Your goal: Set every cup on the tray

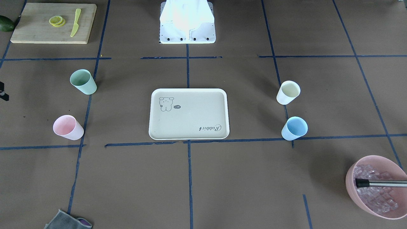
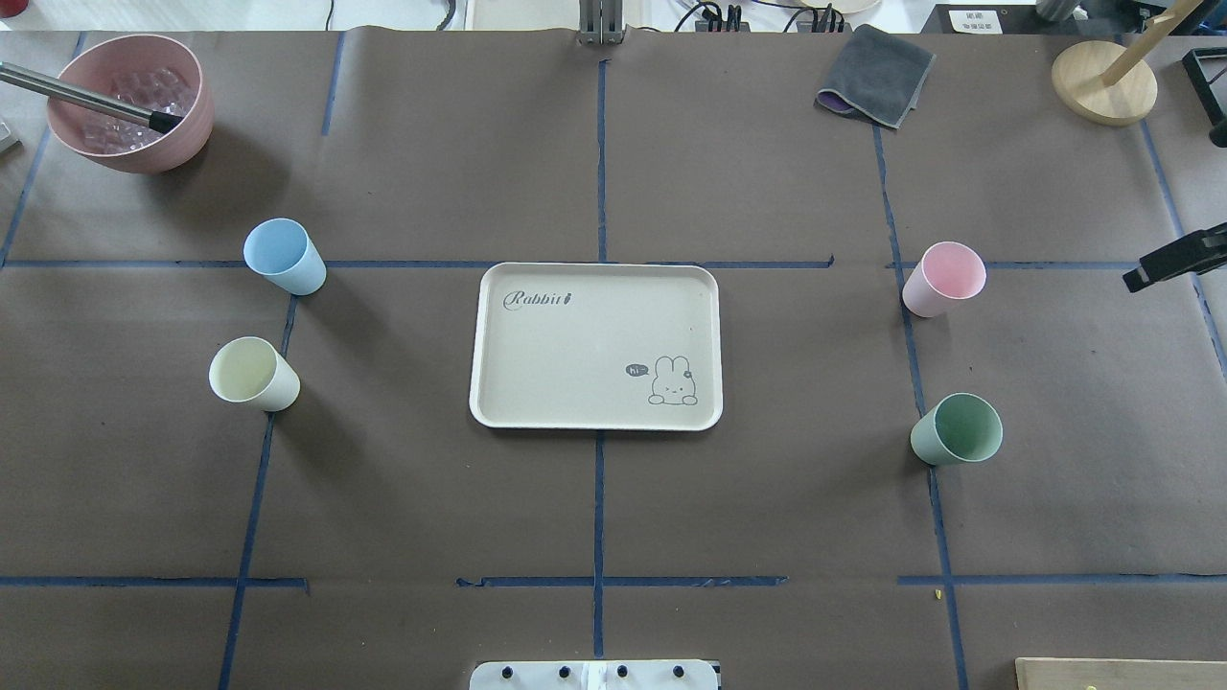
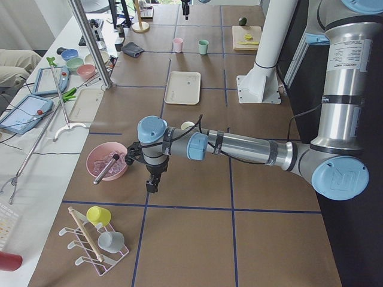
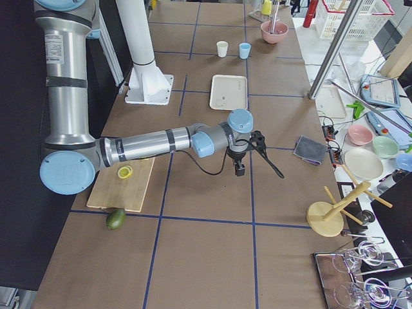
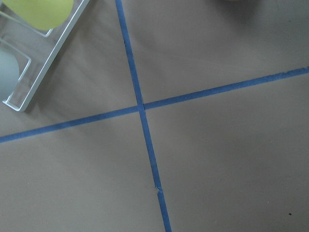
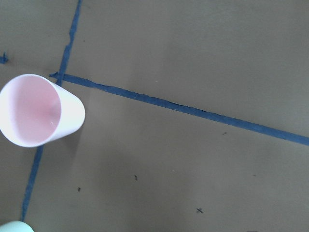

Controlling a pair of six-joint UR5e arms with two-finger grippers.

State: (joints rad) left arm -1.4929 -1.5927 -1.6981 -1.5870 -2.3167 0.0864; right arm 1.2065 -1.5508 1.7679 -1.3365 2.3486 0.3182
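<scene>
The cream tray [image 1: 190, 127] [image 2: 575, 383] lies flat mid-table with nothing on it. Four cups stand upright on the brown paper. The pale yellow cup [image 2: 254, 374] and the light blue cup [image 2: 284, 257] are on the tray's left in the overhead view. The pink cup [image 2: 944, 278] [image 6: 38, 110] and the mint green cup [image 2: 956, 429] are on its right. My left gripper [image 3: 152, 184] hangs over bare table beyond the yellow cup and shows only in the side view. My right gripper [image 2: 1174, 257] hovers beyond the pink cup. I cannot tell either gripper's state.
A pink bowl [image 2: 129, 144] of clear cubes with a metal handle sits far left. A grey cloth [image 2: 874, 75] and a wooden stand [image 2: 1102, 81] are far right. A cutting board [image 1: 38, 31] with lemon slices and a knife lies near the robot's base [image 1: 187, 31].
</scene>
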